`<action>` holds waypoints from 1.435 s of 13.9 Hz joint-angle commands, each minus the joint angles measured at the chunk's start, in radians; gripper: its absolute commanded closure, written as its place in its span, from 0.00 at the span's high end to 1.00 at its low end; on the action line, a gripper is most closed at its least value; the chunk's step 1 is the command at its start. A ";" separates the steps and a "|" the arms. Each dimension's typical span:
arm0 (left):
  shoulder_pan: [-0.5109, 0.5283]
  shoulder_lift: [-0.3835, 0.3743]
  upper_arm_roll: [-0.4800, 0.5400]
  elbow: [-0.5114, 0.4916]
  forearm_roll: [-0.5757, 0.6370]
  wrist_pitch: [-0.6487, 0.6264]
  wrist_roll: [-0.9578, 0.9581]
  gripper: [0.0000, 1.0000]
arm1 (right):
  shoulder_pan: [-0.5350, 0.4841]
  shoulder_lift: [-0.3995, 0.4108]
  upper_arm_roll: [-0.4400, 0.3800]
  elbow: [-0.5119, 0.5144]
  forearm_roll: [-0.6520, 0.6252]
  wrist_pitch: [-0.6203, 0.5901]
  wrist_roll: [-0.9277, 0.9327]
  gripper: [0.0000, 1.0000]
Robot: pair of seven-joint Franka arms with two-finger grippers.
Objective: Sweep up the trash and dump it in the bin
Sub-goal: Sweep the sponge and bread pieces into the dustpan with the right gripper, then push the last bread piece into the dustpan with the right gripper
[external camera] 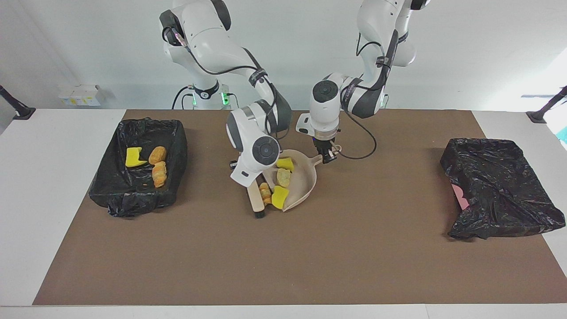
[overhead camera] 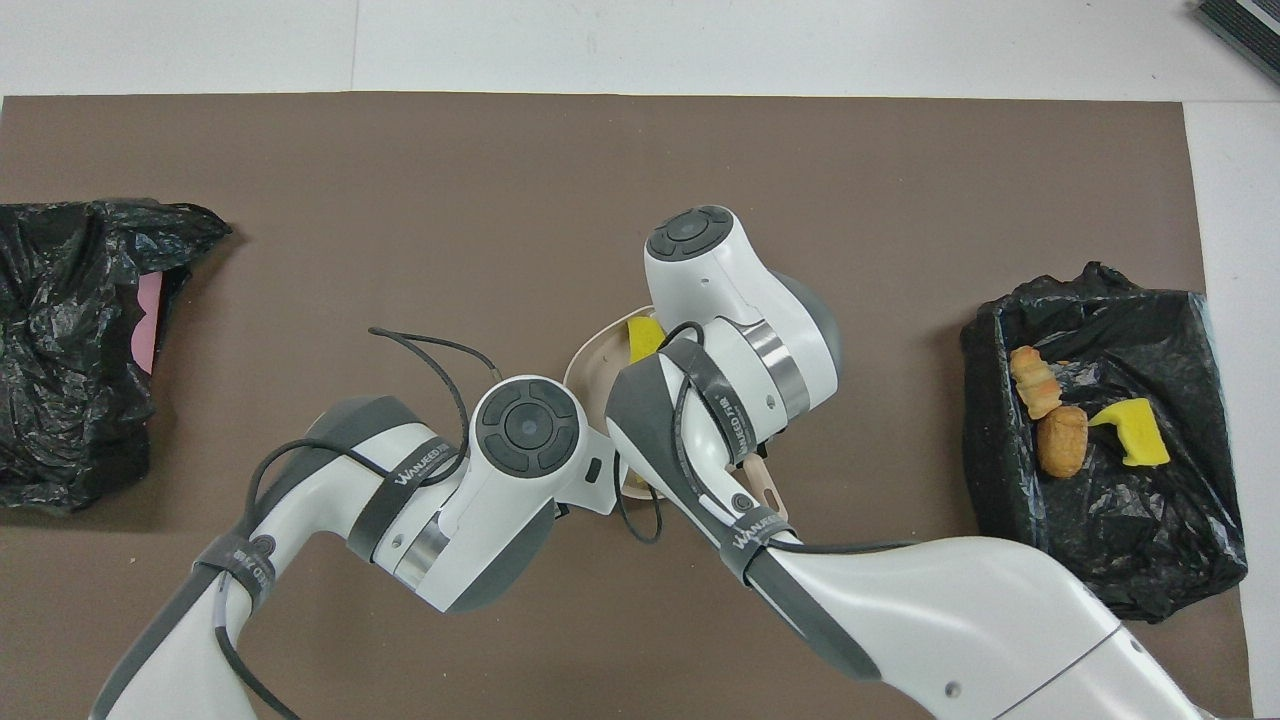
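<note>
A beige dustpan (external camera: 305, 177) lies mid-table with its mouth toward the right arm's end. In and at its mouth lie scraps of trash: two yellow chunks (external camera: 285, 164) (external camera: 279, 197), a tan piece (external camera: 283, 177) and a striped bread piece (external camera: 265, 193). My left gripper (external camera: 328, 156) is shut on the dustpan's handle. My right gripper (external camera: 250, 179) holds the beige brush (external camera: 256, 201) against the pan's mouth, beside the scraps. In the overhead view the arms hide most of this; only the pan's rim (overhead camera: 592, 352), one yellow chunk (overhead camera: 645, 338) and the brush's handle end (overhead camera: 766, 485) show.
A black-lined bin (external camera: 110, 186) at the right arm's end holds a yellow chunk (external camera: 133, 157), a brown piece (external camera: 157, 155) and a striped piece (external camera: 159, 173). A second black-bagged bin (external camera: 500, 195) sits at the left arm's end. Brown mat (external camera: 310, 257) covers the table.
</note>
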 commanded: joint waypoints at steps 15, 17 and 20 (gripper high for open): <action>0.046 0.008 0.012 0.062 0.020 -0.050 0.138 0.00 | -0.193 -0.182 -0.020 -0.089 0.006 -0.032 -0.081 0.00; 0.046 0.016 0.015 0.108 0.023 -0.135 0.134 0.00 | -0.197 -0.119 -0.018 -0.078 -0.069 -0.009 -0.084 0.00; 0.026 0.017 0.014 0.138 0.084 -0.246 0.131 0.00 | -0.179 -0.068 -0.018 -0.080 -0.057 0.010 -0.078 0.00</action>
